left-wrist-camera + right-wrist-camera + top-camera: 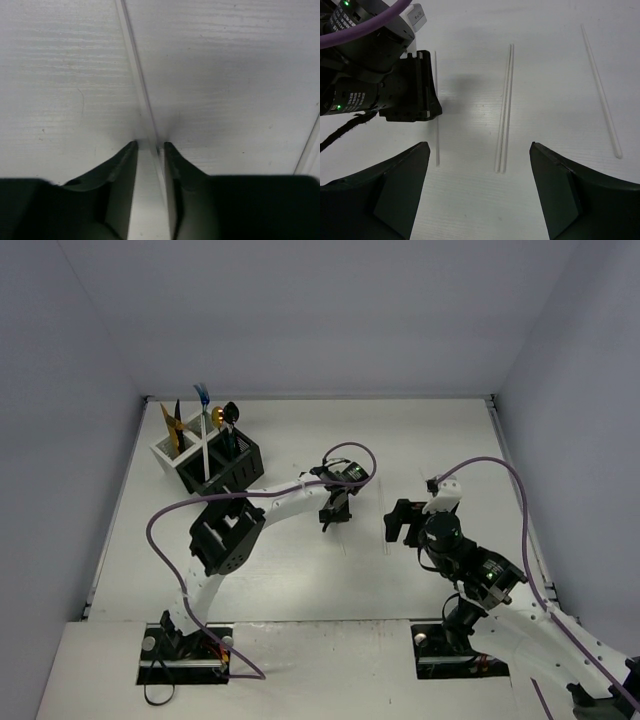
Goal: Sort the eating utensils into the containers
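The containers [238, 472], joined white and black mesh bins, stand at the back left with gold [170, 426], blue [203, 396] and black [230, 417] eating utensils upright in them. A clear slim utensil [134, 65] lies on the table. My left gripper [150, 144] points down onto the table and straddles it. Its jaws are narrow, and a strip of table shows between the left finger and the clear stick, which lies by the right finger [172, 160]. My right gripper [479, 145] hovers open and holds nothing. It faces the left gripper [395, 95].
A pair of clear sticks [504, 110] lies side by side ahead of the right gripper, and another single one [601, 92] lies further right. The left arm [270, 498] reaches across the middle of the table. White walls enclose the table.
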